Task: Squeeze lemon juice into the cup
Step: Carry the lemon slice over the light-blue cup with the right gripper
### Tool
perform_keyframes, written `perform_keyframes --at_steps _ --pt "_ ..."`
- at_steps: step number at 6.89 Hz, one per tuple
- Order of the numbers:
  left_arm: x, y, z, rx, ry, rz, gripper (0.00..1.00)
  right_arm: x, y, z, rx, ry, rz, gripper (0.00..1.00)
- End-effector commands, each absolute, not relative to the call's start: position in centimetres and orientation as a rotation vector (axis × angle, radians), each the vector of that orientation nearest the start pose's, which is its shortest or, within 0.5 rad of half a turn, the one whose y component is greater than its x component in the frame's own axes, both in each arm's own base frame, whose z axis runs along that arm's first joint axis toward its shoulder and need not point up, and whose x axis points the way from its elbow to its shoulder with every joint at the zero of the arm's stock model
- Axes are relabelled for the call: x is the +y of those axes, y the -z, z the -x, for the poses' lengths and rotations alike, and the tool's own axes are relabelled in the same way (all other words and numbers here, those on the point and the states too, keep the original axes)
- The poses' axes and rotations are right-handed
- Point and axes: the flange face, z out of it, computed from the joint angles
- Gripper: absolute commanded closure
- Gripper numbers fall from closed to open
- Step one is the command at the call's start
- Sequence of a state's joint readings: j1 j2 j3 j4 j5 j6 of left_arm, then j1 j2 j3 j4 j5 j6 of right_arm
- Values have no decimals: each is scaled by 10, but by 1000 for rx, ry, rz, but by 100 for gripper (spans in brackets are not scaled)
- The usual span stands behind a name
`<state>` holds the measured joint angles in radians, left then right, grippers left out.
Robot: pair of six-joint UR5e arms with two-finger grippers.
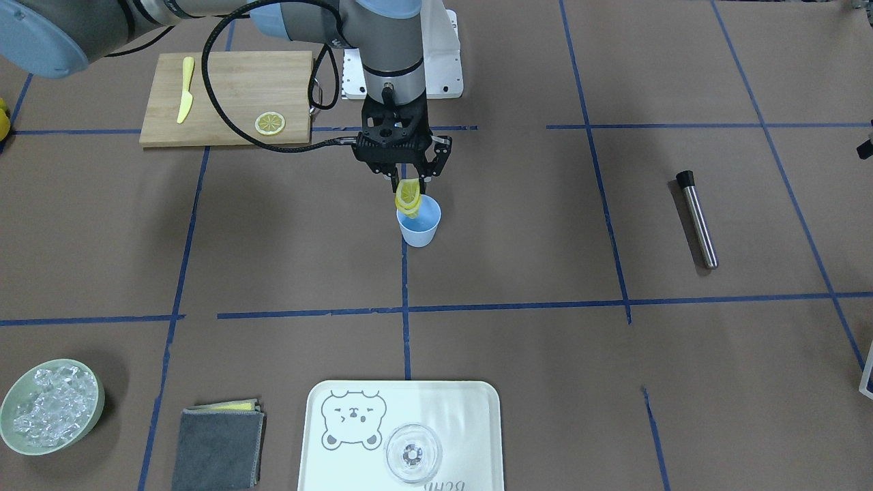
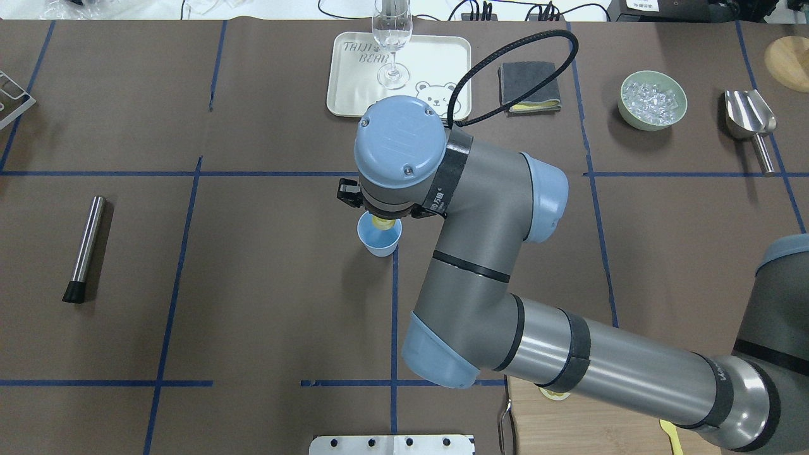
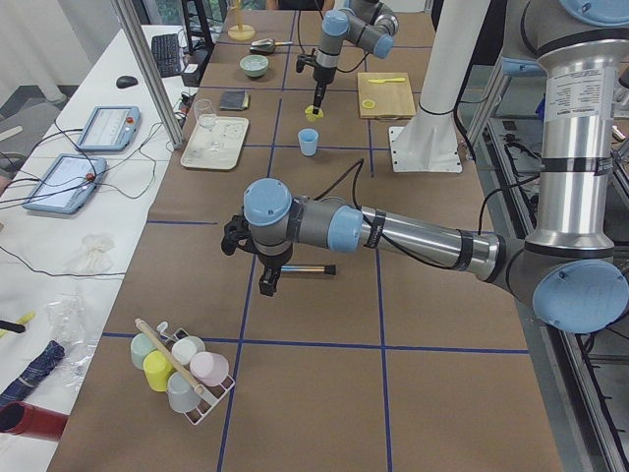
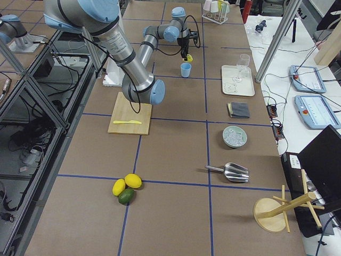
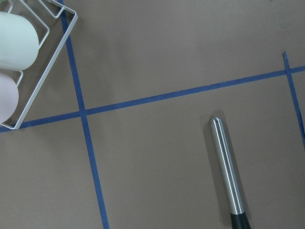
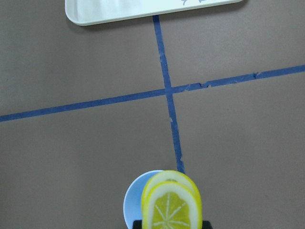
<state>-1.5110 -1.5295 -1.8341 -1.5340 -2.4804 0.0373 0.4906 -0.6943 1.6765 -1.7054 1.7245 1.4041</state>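
1. Right gripper points straight down with its fingers pinched on the lemon. The right wrist view shows two thin slices stacked face to face, rind bulging out below the fingertips.
2. The lemon hangs over the mouth of the cup. Both side views show a gap between slice and rim, so they are not touching.
3. The cup is upright on the table near its middle, sitting on a blue tape line. I cannot tell whether there is any liquid in it.
4. A spare slice lies flat on the cutting board, near the corner closest to the cup. The yellow knife is at the board's other end.
5. Left gripper shows only in the left side view, hanging high above the table, to one side of the metal rod. I cannot tell whether its fingers are apart or together. Its wrist camera shows the rod and the corner of a wire rack of cups, but no fingers.
6. On the operators' side are a tray with a clear glass on it, a folded grey cloth and a green bowl of ice. All are well apart from the cup.
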Motion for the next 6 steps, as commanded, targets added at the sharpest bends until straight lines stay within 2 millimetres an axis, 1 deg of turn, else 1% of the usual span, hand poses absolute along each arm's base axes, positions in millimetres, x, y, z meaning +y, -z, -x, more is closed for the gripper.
perform_keyframes --at_steps 1,3,4,5,6 --pt "-476 -541 26 910 -175 -164 0 -428 -107 560 -823 -236 -124 65" --pt "-476 -541 26 911 -176 -165 0 -422 -115 569 -837 -222 -122 58" --pt "-476 -541 27 910 -174 -166 0 -423 -117 575 -849 -219 -124 54" --pt "-476 -541 27 911 -174 -166 0 -424 -121 579 -849 -219 -124 52" --pt "-476 -539 26 919 -176 -168 0 -426 -122 581 -850 -220 -126 47"
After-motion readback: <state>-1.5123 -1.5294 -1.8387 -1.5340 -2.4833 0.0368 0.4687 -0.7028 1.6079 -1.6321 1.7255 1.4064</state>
